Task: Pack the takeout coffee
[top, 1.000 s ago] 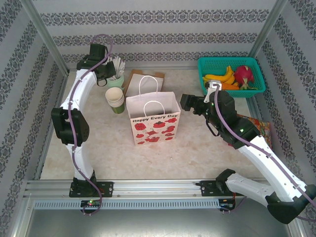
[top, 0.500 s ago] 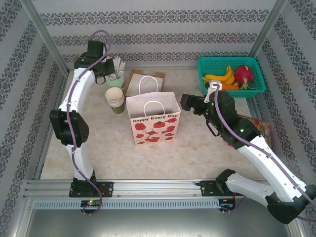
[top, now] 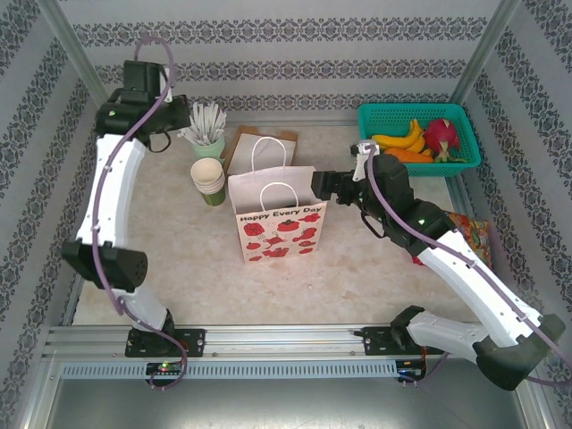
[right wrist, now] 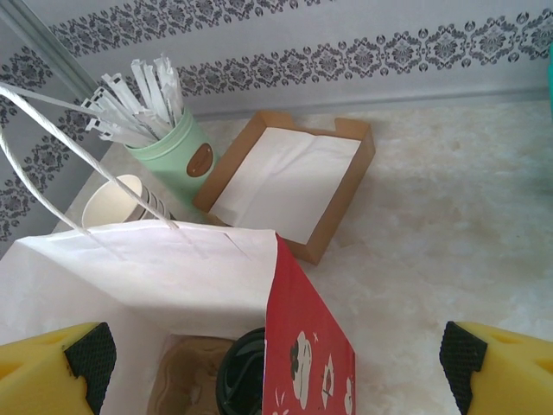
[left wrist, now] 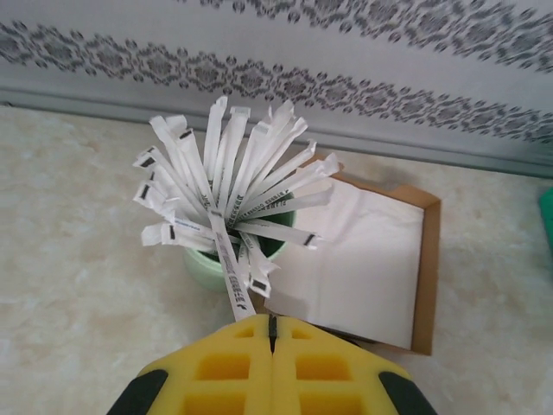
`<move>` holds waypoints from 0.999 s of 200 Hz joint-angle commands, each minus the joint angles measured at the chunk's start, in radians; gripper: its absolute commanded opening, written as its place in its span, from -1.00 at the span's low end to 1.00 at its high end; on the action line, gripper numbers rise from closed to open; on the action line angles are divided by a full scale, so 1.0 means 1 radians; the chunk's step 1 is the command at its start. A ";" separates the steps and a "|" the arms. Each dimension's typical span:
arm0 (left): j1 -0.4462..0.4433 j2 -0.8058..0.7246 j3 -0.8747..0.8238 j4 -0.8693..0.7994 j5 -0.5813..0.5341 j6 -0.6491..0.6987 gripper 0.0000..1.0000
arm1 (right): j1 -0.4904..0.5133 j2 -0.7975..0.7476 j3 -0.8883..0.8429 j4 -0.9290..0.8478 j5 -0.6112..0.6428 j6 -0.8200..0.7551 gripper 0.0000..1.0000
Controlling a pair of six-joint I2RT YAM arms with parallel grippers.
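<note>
The white paper bag (top: 277, 219) with red drawings stands open mid-table. Inside it, the right wrist view shows one takeout coffee by its round black lid (right wrist: 242, 380), sitting in a brown cup carrier (right wrist: 177, 380); the cup below the lid is hidden. My right gripper (top: 323, 185) is open wide at the bag's right rim, and its yellow fingers straddle the red side wall (right wrist: 302, 346). My left gripper (top: 181, 123) hangs at the back left, shut with its yellow pads (left wrist: 233, 363) pressed together and one white stick gripped, just short of the mint-green cup (left wrist: 203, 264) of white sticks.
A stack of cream cups (top: 209, 179) stands left of the bag. The brown napkin tray (top: 259, 143) lies behind the bag. A teal basket (top: 465, 112) of fruit sits at the back right, and a red patterned packet (top: 471, 234) lies by the right wall.
My left arm has swung out to the left and its gripper has drawn back from the mint cup. My right gripper has moved left to the bag's right rim.
</note>
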 commanded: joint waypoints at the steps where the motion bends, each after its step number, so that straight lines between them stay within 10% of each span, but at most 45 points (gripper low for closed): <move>1: 0.013 -0.112 0.002 -0.074 0.028 0.023 -1.00 | -0.007 0.010 0.050 0.030 0.022 -0.030 0.96; 96: 0.013 -0.433 0.172 -0.477 0.339 0.013 -1.00 | -0.009 0.094 0.134 0.013 0.012 -0.056 0.96; 158: 0.013 -0.610 -0.060 -0.325 0.674 -0.073 -1.00 | -0.005 0.156 0.183 -0.002 -0.038 -0.033 0.96; 200: 0.013 -0.563 -0.150 -0.252 0.689 -0.072 -1.00 | 0.003 0.143 0.175 -0.008 -0.032 -0.022 0.96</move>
